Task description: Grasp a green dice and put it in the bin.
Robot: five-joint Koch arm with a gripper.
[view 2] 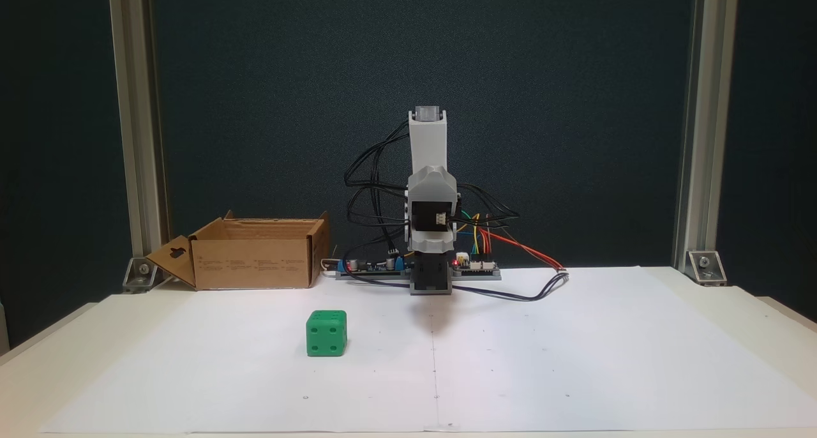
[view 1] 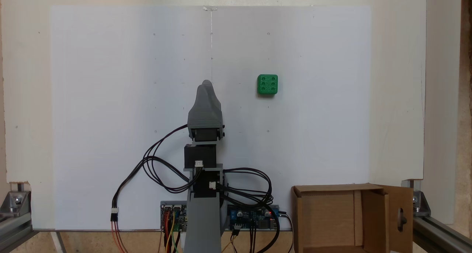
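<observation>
The green dice [view 1: 267, 84] [view 2: 327, 332] lies alone on the white sheet, six pips up in a fixed view from above. My arm is folded up over its base. My gripper [view 1: 207, 84] [view 2: 432, 239] points out over the sheet, about as far out as the dice and off to one side of it, holding nothing. Its jaws lie one over the other, so their gap is hidden. The bin [view 1: 333, 189] [view 2: 255, 259], an open brown cardboard box with a handle-hole flap, stands at the table edge beside the arm's base.
Circuit boards [view 1: 254, 216] [view 2: 475, 267] and looping cables [view 1: 162, 172] [view 2: 530, 294] surround the arm's base. Aluminium frame posts [view 2: 137, 131] [view 2: 692, 131] rise at the table's back corners. White paper [view 1: 110, 98] covers the work area.
</observation>
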